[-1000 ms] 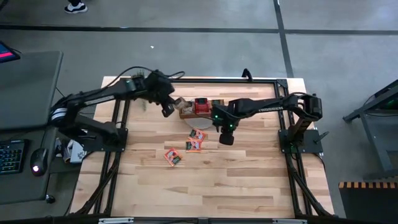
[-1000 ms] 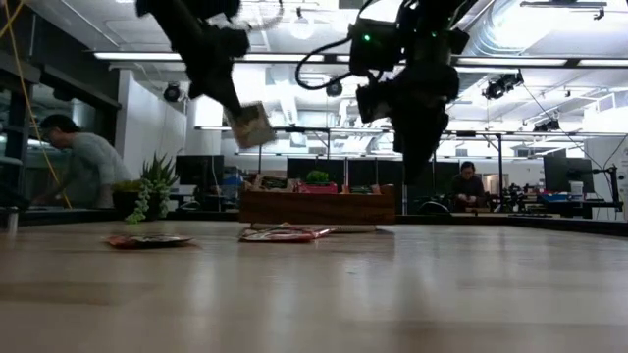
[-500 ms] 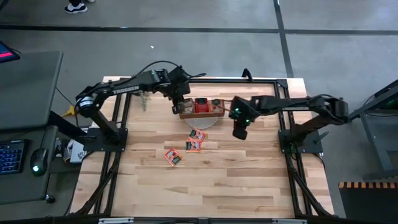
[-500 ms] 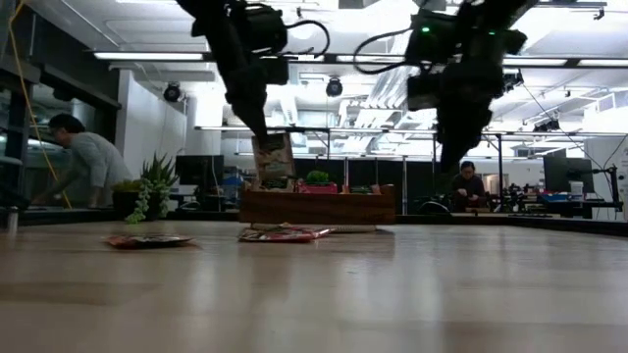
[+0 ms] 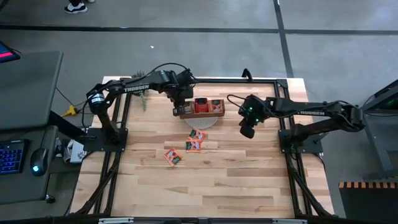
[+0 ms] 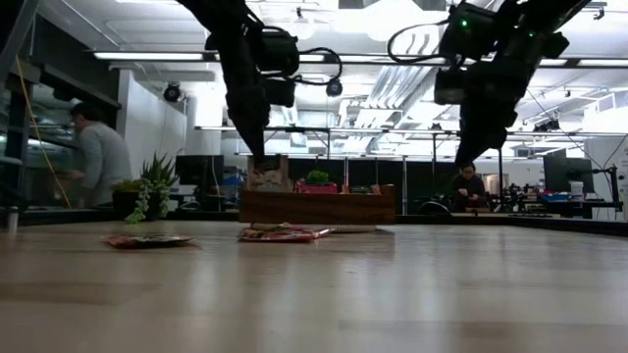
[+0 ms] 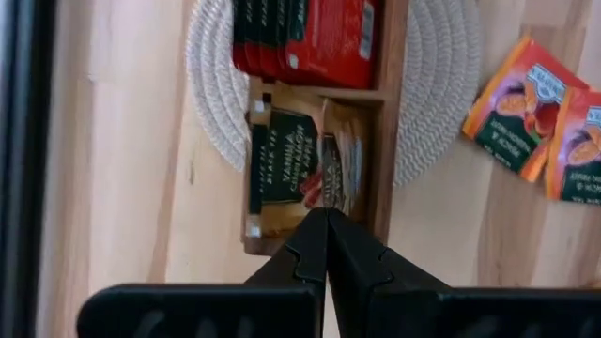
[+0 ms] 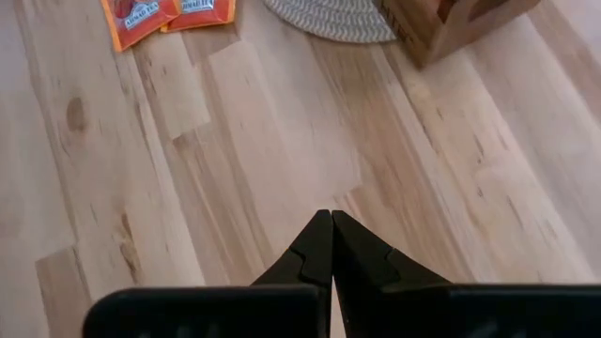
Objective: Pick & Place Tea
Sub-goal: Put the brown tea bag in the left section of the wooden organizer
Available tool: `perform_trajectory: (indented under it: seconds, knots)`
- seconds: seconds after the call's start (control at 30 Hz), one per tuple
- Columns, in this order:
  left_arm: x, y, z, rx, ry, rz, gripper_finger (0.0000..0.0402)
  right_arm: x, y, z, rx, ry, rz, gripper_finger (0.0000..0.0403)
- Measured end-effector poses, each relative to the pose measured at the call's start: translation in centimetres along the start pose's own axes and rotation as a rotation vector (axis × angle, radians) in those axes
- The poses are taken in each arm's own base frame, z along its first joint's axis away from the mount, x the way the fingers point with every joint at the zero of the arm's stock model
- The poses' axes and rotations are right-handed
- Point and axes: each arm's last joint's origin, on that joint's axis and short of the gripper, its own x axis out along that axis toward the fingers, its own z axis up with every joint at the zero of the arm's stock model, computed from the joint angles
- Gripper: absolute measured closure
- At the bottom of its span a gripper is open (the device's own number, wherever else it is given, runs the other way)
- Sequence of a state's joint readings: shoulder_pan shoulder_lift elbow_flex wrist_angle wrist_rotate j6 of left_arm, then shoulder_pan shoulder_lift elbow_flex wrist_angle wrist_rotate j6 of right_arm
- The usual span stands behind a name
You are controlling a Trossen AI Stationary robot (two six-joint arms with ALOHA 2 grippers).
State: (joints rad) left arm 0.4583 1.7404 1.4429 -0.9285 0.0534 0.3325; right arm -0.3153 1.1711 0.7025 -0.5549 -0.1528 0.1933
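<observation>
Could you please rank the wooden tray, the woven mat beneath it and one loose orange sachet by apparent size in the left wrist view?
1. Woven mat, partly hidden.
2. Wooden tray, partly cropped.
3. Orange sachet.

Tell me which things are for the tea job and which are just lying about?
For the job:
- tea sachets on the table
- sachets in the tray
- tray
- left pincer, over the tray

Just lying about:
- round mat
- plant
- keyboard
- mouse

A grey concrete floor (image 5: 186, 43) surrounded the pale wooden table (image 5: 205, 180). Long ceiling strip lights (image 6: 157, 56) glowed above a green potted plant (image 6: 152, 186) and distant desks.
</observation>
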Motion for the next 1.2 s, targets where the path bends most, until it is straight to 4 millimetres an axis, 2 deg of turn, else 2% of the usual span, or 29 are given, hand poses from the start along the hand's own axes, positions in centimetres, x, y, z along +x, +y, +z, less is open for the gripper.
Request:
perform_trajectory:
  seconds: [0.5,0.73,0.93,1.07,1.2]
  knots:
    - [0.0,0.0,0.0,0.003,-0.001,0.004,0.0401,0.0,0.0,0.2,-0.045,-0.024,-0.002,0.0402]
    - [2.3,0.1,0.1,-0.025,0.055,-0.037,0.0401,0.0,0.1,0.2,-0.045,-0.023,0.000,0.0402]
    - [2.3,0.3,0.4,-0.048,0.032,0.020,0.0399,0.0,0.1,0.2,-0.045,-0.021,0.007,0.0402]
    - [2.3,0.4,0.7,-0.047,0.005,0.029,0.0384,0.0,0.1,0.2,-0.049,-0.020,0.016,0.0402]
    - [2.3,0.4,0.4,-0.049,0.034,0.027,0.0348,0.0,0.1,0.2,-0.050,-0.020,0.018,0.0402]
